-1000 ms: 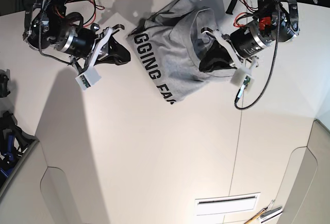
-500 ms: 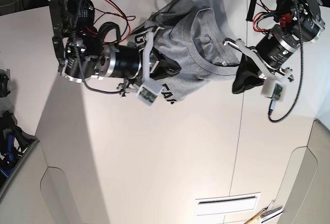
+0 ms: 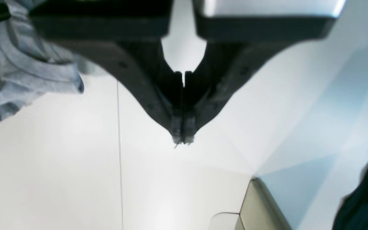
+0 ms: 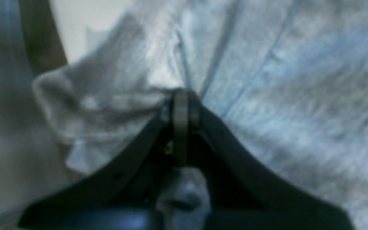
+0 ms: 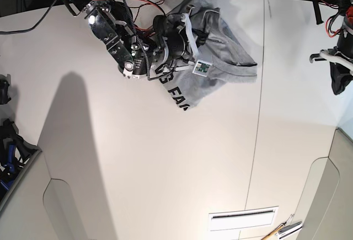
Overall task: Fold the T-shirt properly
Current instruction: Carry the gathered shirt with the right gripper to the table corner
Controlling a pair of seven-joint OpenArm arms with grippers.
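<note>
1. Grey shirt bunched at worktop far edge, lettering partly hidden.
2. Right pincer clamped on a fabric fold; left pincer closed, empty, well apart.
3. Risk: one-point pull drags the bunch, deepens creases.

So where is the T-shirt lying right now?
In the base view the T-shirt lies bunched at the table's far edge, left of its seam, with the right gripper shut on its fabric.
</note>
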